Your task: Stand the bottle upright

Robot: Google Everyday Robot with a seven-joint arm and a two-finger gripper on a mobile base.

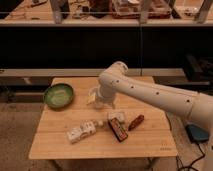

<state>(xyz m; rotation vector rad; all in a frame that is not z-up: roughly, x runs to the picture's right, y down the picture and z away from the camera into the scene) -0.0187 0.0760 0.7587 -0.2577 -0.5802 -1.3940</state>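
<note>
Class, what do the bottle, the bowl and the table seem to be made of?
Bottle: probably plastic, white, with pale label. Bowl: green, slight sheen, ceramic or plastic. Table: wood, pale planks showing. End effector hangs beside the bowl, above the table.

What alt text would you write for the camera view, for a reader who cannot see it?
A white bottle lies on its side on a wooden table, with the robot's open gripper hovering above the table behind it. A white packet, a dark bar and a reddish-brown item lie to its right; a green bowl sits at the left.
</note>
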